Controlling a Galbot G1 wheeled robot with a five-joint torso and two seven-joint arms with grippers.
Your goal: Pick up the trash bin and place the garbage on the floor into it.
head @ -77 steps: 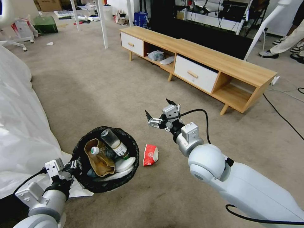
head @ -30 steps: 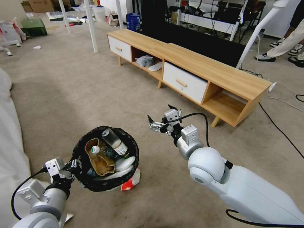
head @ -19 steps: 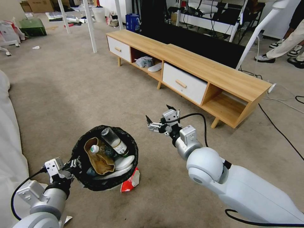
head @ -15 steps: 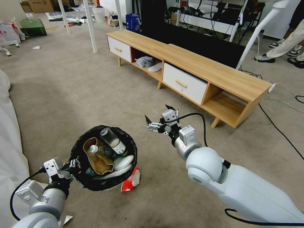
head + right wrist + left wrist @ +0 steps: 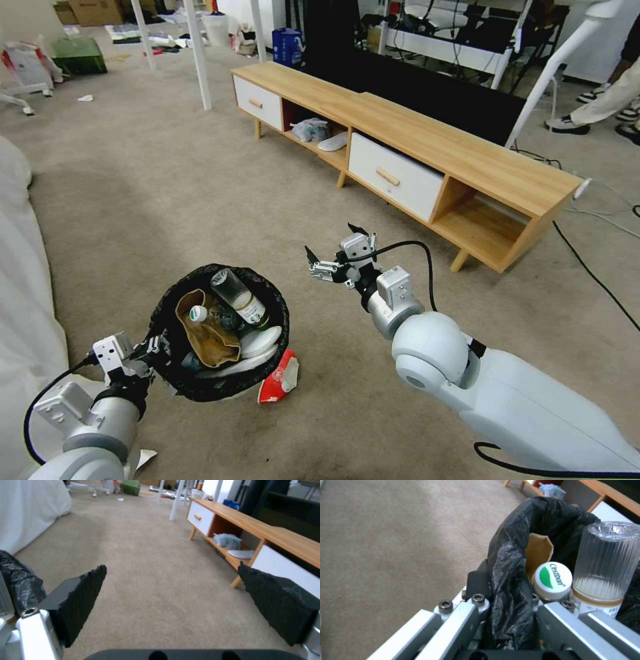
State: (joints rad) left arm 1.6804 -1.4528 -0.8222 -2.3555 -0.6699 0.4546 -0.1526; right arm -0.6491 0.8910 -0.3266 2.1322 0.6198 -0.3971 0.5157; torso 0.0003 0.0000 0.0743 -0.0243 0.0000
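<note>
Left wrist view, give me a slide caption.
Left gripper clamps the trash bin's bag-lined rim, bottles and brown paper bag inside.

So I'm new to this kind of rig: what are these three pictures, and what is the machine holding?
It is a two-armed wheeled robot. The wide picture comes from its head camera; the other two come from cameras on its wrists. The left hand is shut on the rim of the trash bin, which holds a brown paper bag and bottles. The right hand hangs open and empty over the carpet. A red-white packet lies on the floor beside the bin.
</note>
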